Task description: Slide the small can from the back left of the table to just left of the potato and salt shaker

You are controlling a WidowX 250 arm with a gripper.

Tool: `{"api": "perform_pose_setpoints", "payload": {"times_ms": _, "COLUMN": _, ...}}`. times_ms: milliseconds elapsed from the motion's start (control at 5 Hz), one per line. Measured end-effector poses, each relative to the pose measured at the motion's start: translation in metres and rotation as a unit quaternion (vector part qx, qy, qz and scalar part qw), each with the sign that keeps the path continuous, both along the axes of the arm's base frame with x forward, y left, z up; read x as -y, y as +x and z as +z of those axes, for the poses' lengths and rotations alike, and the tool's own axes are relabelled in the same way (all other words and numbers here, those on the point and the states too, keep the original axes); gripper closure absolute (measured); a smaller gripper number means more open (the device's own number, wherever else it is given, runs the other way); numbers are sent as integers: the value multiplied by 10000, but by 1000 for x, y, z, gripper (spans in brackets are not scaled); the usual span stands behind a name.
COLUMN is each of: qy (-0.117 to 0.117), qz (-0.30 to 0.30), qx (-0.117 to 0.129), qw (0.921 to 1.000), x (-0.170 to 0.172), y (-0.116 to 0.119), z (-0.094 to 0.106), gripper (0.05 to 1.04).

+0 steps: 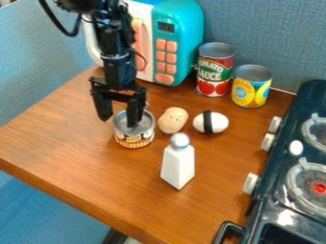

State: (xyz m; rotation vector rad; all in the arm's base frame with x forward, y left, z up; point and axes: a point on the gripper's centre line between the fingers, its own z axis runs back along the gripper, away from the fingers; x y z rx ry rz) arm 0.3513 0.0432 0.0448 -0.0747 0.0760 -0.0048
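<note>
"Hanging over what kind of surface, are you?"

"Brown wood-grain counter (83, 152), with the teal and white toy microwave (183, 43) at its back. Blue-grey panels (261, 28) rise behind the microwave, and a black toy stove (270, 214) sits well to its button side, with knobs toward the counter."

"And your jaws?"

"Wide apart. My gripper (118, 122) is in front of the microwave, at the short can (134, 139). One finger is over the can's top, the other beyond its rim. I cannot tell whether I touch it."

"What else is about?"

"Directly beside the microwave stand a tall red can (215, 76) and a yellow-labelled can (250, 90). In front of it lie a tan, speckled oval piece (172, 119) and a white one with a black band (210, 122). Farther out from it, a white shaker (178, 164) stands upright with a silvery cap."

"Anything you can't make out?"

"Plenty. My own arm covers part of the microwave's front, and its top is cut off. The stove, off to its side, runs out of view too. That finger hides some of the can's lid."
</note>
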Motion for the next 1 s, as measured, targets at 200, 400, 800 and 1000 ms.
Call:
{"api": "perform_pose_setpoints", "payload": {"times_ms": 200, "qy": -38, "qz": -46, "qx": 307, "qw": 9995, "x": -5, "y": -3, "z": 24, "gripper": 82}}
{"api": "perform_pose_setpoints", "payload": {"times_ms": 400, "qy": -52, "qz": -142, "qx": 464, "qw": 9988, "x": -1, "y": -11, "z": 42, "gripper": 82}}
{"api": "perform_pose_setpoints", "payload": {"times_ms": 800, "qy": 215, "qz": -786, "qx": 356, "qw": 9960, "x": 52, "y": -16, "z": 55, "gripper": 82}}
{"api": "perform_pose_setpoints", "payload": {"times_ms": 1000, "qy": 488, "qz": -1111, "qx": 259, "qw": 9923, "x": 74, "y": -23, "z": 60, "gripper": 82}}
